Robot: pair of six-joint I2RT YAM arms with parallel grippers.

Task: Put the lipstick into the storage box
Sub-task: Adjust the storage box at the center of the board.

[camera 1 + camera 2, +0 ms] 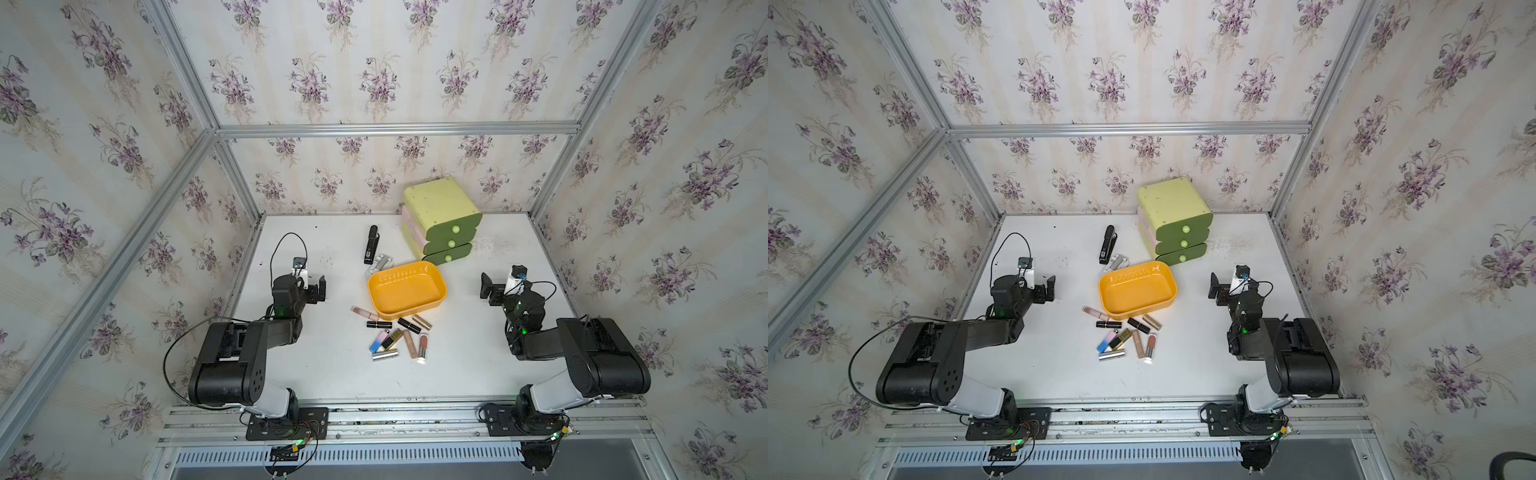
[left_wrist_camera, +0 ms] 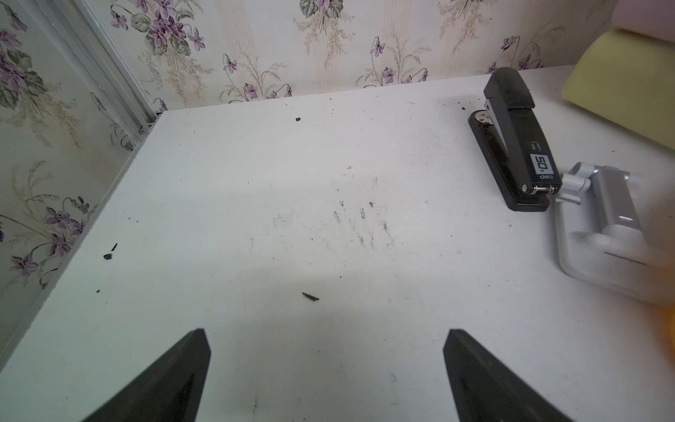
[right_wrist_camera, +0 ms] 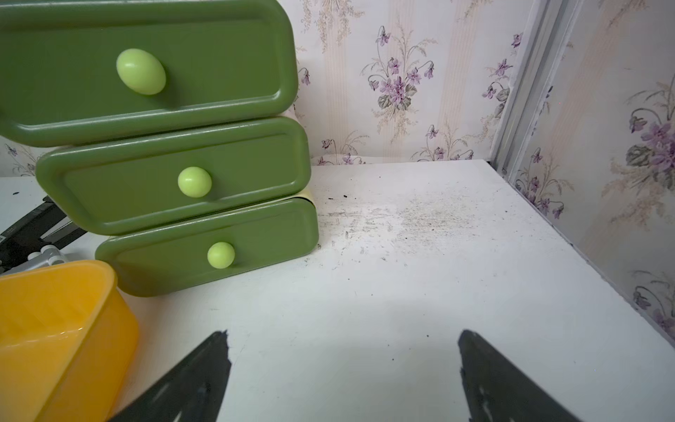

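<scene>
The storage box (image 1: 405,291) (image 1: 1138,291) is a shallow orange-yellow tray in mid-table, with nothing inside it. Its corner also shows in the right wrist view (image 3: 54,329). Several lipstick tubes (image 1: 395,336) (image 1: 1127,337) lie scattered on the white table just in front of the tray; among them are a silver one (image 1: 385,354) and a pink gloss tube (image 1: 365,312). My left gripper (image 1: 316,290) (image 2: 327,332) hovers open to the left of the tray, holding nothing. To the tray's right, my right gripper (image 1: 488,289) (image 3: 343,332) stands open above bare table.
A pale yellow-green three-drawer unit (image 1: 442,220) (image 3: 175,182) stands behind the tray. A black stapler (image 1: 371,245) (image 2: 515,139) and a white device (image 1: 380,264) (image 2: 606,226) lie behind the tray's left end. Wallpapered walls with metal posts close in three sides.
</scene>
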